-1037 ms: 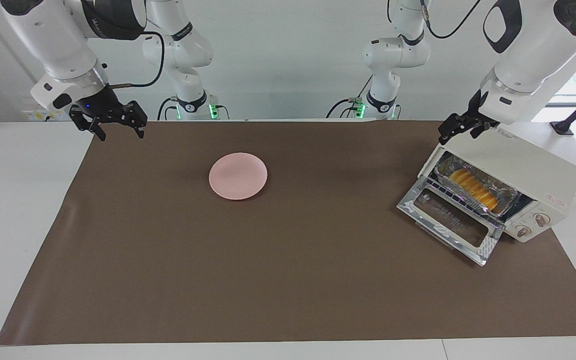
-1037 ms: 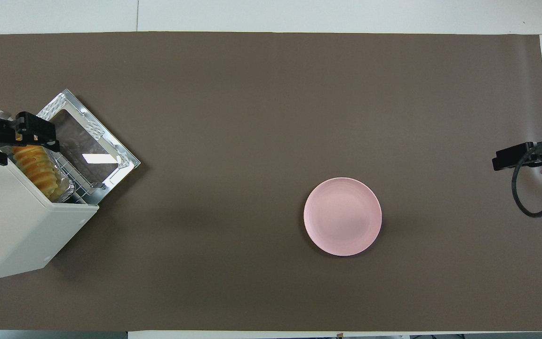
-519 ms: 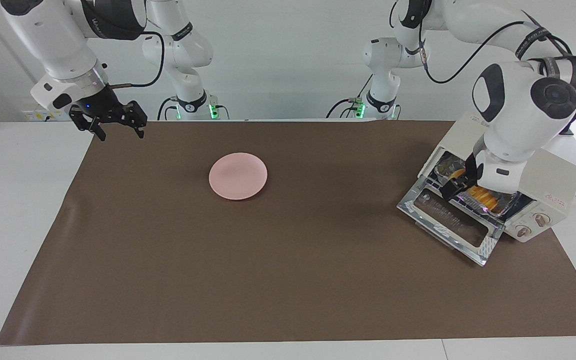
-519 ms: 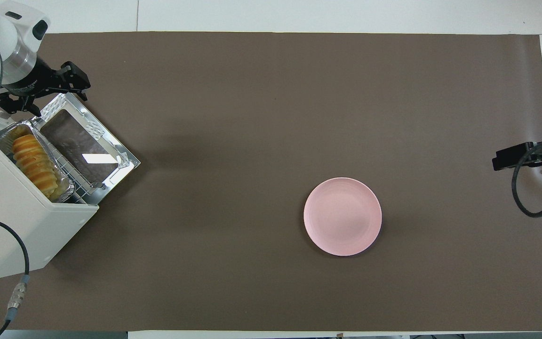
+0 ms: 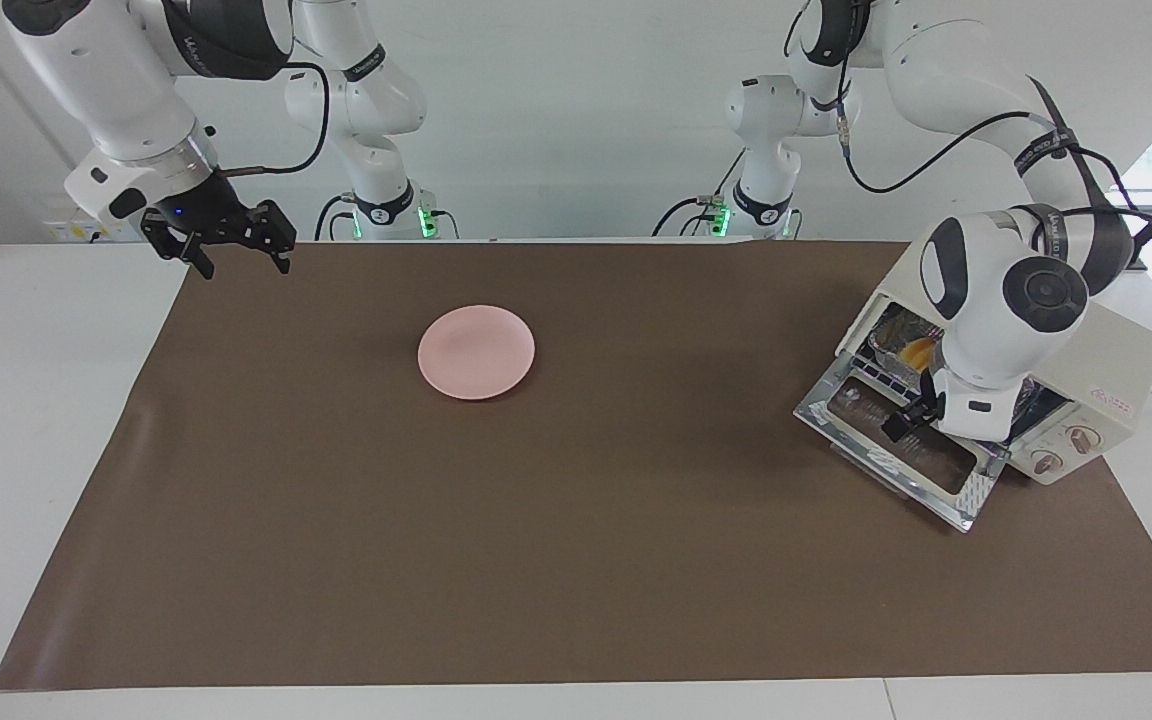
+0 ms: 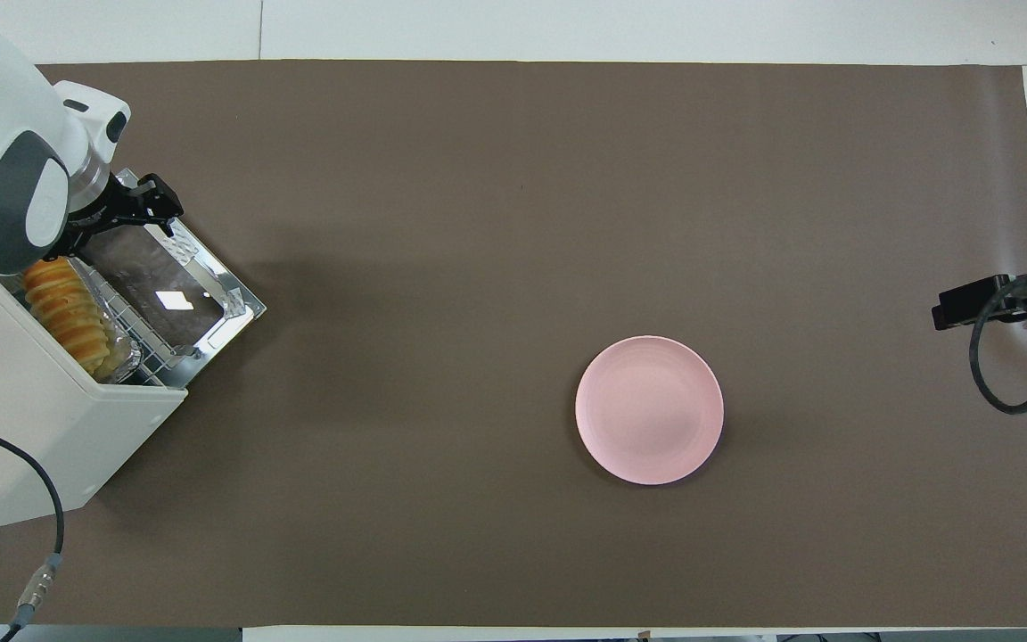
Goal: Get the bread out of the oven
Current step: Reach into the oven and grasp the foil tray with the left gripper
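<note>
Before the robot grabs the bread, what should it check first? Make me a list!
1. Oven door open and lying flat: ok.
2. Bread in reach, in the foil tray on the rack: ok.
3. Left gripper open and empty, over the door: ok.
4. Left gripper lined up with the bread: not ok; it is over the door's end, not the loaf.
5. Plate bare, nearer the middle of the table: ok.
6. Right gripper out of the way, open, waiting over the right arm's end of the table: ok.
</note>
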Controlling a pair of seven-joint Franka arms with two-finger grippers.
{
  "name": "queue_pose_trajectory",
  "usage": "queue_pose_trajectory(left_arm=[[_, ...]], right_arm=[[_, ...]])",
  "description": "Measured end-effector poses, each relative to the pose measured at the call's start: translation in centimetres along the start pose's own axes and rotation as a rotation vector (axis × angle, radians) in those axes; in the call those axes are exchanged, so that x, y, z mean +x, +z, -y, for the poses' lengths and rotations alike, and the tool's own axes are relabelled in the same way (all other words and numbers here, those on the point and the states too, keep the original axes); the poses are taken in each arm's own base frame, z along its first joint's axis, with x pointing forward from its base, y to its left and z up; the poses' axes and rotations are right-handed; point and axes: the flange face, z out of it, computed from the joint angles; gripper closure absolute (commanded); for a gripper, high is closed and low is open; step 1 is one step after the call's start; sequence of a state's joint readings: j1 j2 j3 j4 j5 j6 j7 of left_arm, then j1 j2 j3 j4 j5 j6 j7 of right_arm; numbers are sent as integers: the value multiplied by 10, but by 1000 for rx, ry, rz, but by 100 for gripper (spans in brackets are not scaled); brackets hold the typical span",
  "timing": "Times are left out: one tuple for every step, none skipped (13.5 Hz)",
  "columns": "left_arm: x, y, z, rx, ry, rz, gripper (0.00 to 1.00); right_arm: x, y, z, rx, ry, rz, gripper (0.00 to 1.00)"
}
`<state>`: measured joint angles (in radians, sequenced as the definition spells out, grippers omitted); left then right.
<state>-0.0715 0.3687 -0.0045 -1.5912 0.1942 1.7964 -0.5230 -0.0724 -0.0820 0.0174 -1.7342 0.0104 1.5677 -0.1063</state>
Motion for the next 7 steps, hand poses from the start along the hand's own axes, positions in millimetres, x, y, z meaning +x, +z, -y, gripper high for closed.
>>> queue_pose_trajectory(left_arm=[[-3,1,2,4,0,3,0],[-5,1,5,15,1,0,0],[-6,1,9,32,3,-9,0],[-6,1,11,45,6,-15,0],[-7,2,13,53,7,-14,0],[-9,5,14,58,6,-9,0],[-12,10,16,64,5,1,0]], right_arm=[[0,0,0,0,0,0,0],[0,0,0,0,0,0,0],[0,0,0,0,0,0,0],[0,0,0,0,0,0,0],[0,0,0,0,0,0,0],[0,0,0,0,0,0,0],[0,0,0,0,1,1,0]])
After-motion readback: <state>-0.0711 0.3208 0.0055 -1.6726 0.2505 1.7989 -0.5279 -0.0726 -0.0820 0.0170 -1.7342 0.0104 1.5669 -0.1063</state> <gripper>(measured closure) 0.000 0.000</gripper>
